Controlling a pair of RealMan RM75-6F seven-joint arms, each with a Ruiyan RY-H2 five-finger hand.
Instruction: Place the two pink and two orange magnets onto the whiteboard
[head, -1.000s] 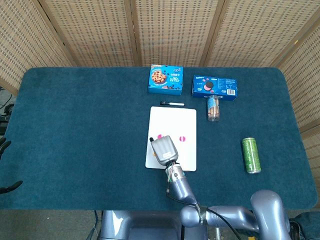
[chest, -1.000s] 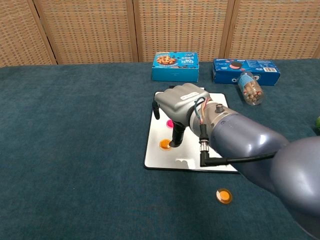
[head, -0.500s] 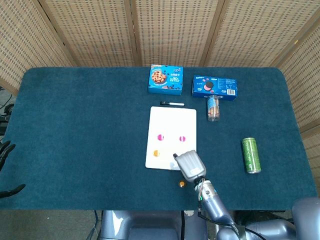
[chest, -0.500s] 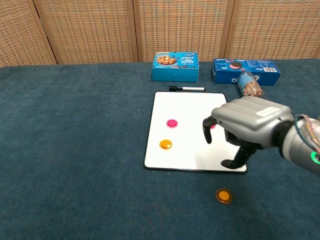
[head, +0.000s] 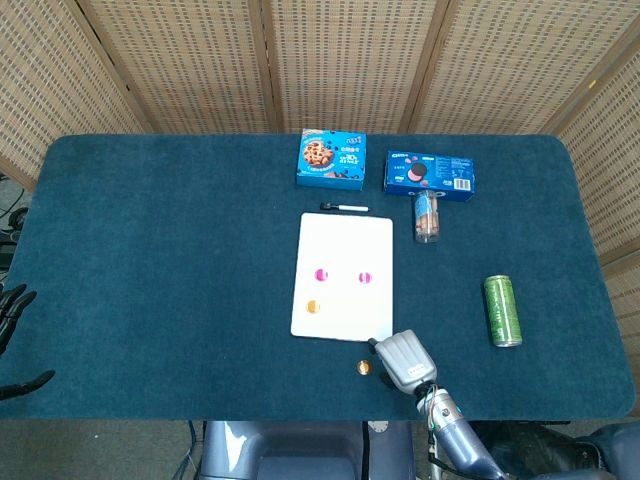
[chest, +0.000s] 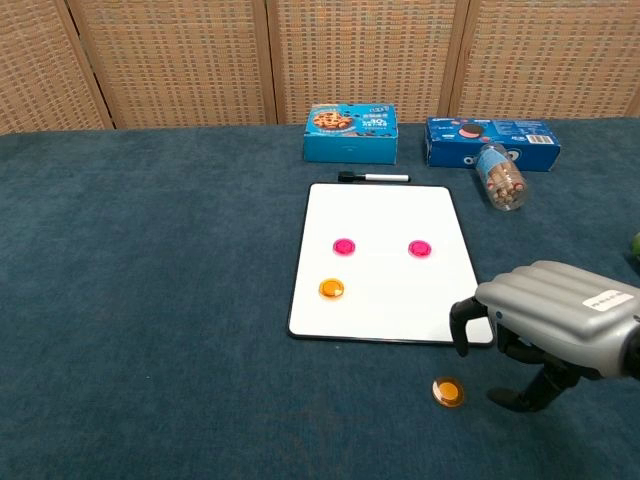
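The whiteboard (head: 345, 275) (chest: 385, 260) lies flat in the table's middle. On it sit two pink magnets (chest: 344, 246) (chest: 419, 248) side by side and one orange magnet (chest: 331, 289) below the left pink one. A second orange magnet (chest: 447, 391) (head: 364, 368) lies on the blue cloth just off the board's near edge. My right hand (chest: 555, 330) (head: 405, 360) hovers right of that loose magnet, fingers curled downward and apart, holding nothing. My left hand (head: 12, 330) shows only as dark fingertips at the far left edge of the head view.
A black marker (chest: 372, 177) lies at the board's far edge. Behind stand a blue cookie box (chest: 351, 132) and an Oreo box (chest: 490, 142), with a tipped snack tube (chest: 500, 179). A green can (head: 502, 310) lies to the right.
My right hand has pulled back from over the whiteboard toward the near right, leaving an orange magnet on the board. It now hangs beside the loose orange magnet.
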